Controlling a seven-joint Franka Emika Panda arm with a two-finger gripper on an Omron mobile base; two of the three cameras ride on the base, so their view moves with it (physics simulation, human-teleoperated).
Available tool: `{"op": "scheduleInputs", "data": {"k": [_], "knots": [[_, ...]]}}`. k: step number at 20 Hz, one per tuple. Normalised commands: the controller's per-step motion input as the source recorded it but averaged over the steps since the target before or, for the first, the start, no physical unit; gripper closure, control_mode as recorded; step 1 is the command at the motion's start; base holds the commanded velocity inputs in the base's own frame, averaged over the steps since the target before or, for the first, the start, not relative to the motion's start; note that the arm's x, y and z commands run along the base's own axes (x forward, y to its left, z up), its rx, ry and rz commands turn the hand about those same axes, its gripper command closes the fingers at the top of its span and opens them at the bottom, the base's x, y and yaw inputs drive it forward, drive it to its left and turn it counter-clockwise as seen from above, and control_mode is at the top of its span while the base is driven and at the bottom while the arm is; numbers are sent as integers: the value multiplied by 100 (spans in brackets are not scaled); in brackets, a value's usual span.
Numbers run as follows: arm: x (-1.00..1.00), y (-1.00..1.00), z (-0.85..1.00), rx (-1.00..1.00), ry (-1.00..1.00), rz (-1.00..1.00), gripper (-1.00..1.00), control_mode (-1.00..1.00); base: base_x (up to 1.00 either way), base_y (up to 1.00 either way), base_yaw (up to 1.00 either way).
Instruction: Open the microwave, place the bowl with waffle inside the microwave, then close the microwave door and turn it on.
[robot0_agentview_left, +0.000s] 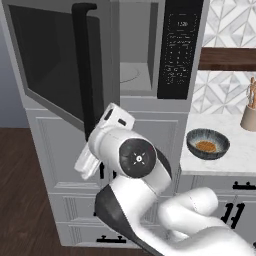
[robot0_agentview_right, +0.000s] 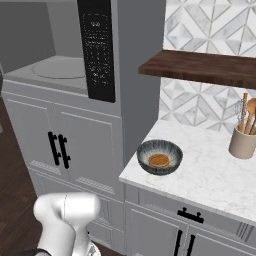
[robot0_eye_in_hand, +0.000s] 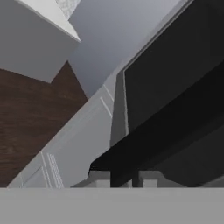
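Note:
The microwave (robot0_agentview_left: 145, 55) stands with its door (robot0_agentview_left: 50, 55) swung partway out to the left, and the turntable (robot0_agentview_right: 57, 67) shows inside. My gripper (robot0_eye_in_hand: 123, 179) is at the lower end of the door's black bar handle (robot0_eye_in_hand: 166, 135), with a fingertip (robot0_eye_in_hand: 101, 178) on either side and the bar between them. In the left base view my hand sits just right of the handle (robot0_agentview_left: 86, 65) and hides the fingers. The dark bowl (robot0_agentview_left: 207, 144) with the waffle (robot0_agentview_left: 205, 146) rests on the counter to the right, well apart from my gripper; the right base view shows the bowl (robot0_agentview_right: 160, 156) and waffle (robot0_agentview_right: 159, 160) too.
A tan utensil pot (robot0_agentview_right: 242, 142) stands at the back right of the marble counter (robot0_agentview_right: 210, 180). A wooden shelf (robot0_agentview_right: 200, 67) hangs over the counter. Grey cabinets (robot0_agentview_right: 85, 145) with black handles sit under the microwave. The black keypad strip (robot0_agentview_left: 180, 50) runs down its right side.

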Motion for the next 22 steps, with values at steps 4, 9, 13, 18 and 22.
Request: {"op": "scheduleInputs", "data": {"k": [4, 9, 13, 18, 22], "knots": [[-100, 85, -29, -18, 1, 2, -100, -100, 0, 0, 0], [-100, -39, -5, 8, -5, 0, -100, -100, 0, 0, 0], [-90, -100, 0, 32, 0, -2, -100, -100, 0, 0, 0], [-50, -100, 0, 55, 0, -3, -100, -100, 0, 0, 0], [-3, -100, 0, 66, 2, -12, -100, -100, 0, 0, 0]]}}
